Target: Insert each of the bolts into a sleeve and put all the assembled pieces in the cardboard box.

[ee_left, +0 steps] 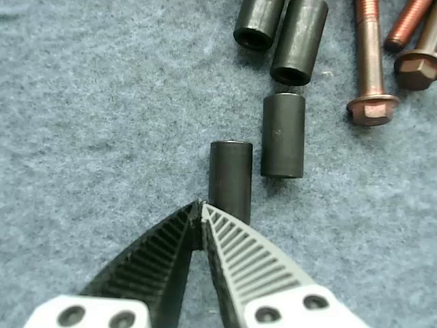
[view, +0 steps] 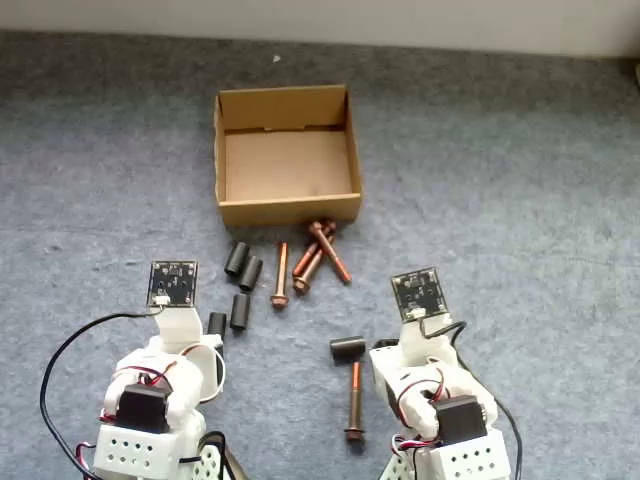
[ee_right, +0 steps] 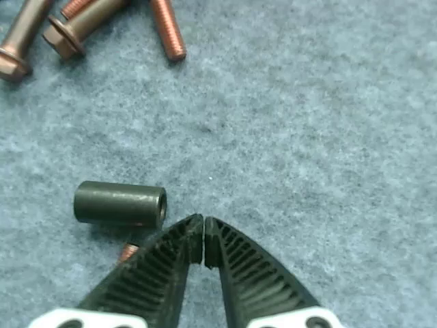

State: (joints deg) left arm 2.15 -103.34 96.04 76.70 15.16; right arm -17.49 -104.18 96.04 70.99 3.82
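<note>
Bolt mostly behind right gripper

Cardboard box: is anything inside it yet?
The cardboard box shows a bare floor, with nothing assembled in it. Its near wall may hide a thin strip of floor just behind it.

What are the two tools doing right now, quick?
Left tool: closed, holding nothing.
Right tool: closed, holding nothing.
</note>
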